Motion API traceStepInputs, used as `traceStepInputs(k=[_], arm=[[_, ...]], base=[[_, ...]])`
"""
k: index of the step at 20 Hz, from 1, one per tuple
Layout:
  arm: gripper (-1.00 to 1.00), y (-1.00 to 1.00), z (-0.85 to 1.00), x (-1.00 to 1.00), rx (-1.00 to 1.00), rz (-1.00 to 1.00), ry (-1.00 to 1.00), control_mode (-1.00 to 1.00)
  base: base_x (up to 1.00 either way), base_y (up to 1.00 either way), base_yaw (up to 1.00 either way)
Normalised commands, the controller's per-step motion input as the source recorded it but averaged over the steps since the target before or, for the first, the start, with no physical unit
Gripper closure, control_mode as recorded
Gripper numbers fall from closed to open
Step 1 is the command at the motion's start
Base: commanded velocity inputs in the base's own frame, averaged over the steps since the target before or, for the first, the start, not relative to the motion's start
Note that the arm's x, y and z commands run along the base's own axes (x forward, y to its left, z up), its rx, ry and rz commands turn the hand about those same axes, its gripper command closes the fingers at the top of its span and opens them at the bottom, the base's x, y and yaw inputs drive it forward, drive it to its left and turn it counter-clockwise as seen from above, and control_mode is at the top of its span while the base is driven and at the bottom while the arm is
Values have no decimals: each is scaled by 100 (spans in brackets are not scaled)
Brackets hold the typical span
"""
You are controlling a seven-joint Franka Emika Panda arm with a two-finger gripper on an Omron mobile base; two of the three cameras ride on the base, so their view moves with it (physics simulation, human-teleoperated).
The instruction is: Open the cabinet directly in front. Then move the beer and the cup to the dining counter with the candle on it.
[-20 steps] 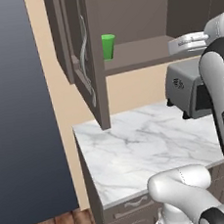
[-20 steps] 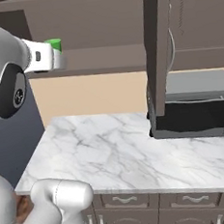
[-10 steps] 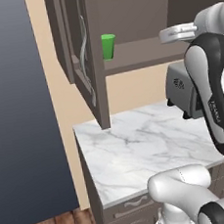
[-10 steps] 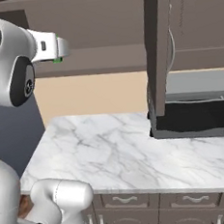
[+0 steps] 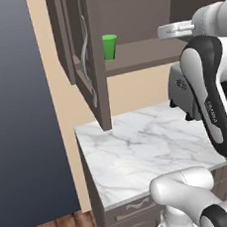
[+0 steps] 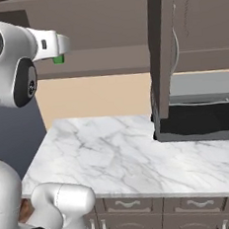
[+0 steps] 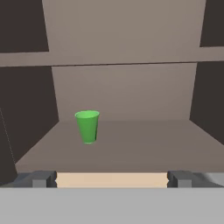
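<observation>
A small bright green cup (image 7: pixel 88 126), tapered and wider at the rim, stands upright on the left of the open cabinet (image 5: pixel 87 63)'s lower shelf, while the fingers (image 7: pixel 112 179), spread wide and empty, hang well short of it.

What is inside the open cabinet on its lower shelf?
A green cup stands upright on the cabinet shelf, left of centre in the hand view, apart from the walls. The remaining visible shelf is bare; the robot's arm covers the right part in the left base view.
</observation>
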Motion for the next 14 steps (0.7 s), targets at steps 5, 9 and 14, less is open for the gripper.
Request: traceStepInputs(k=[5, 9, 14], arm=[[-100, 24, 0, 14, 0, 0, 0, -100], [-100, 44, 0, 46, 0, -1, 0, -100], [-100, 26, 0, 54, 0, 0, 3, -100]], base=[[0, 0, 0], [0, 0, 0], [0, 0, 0]])
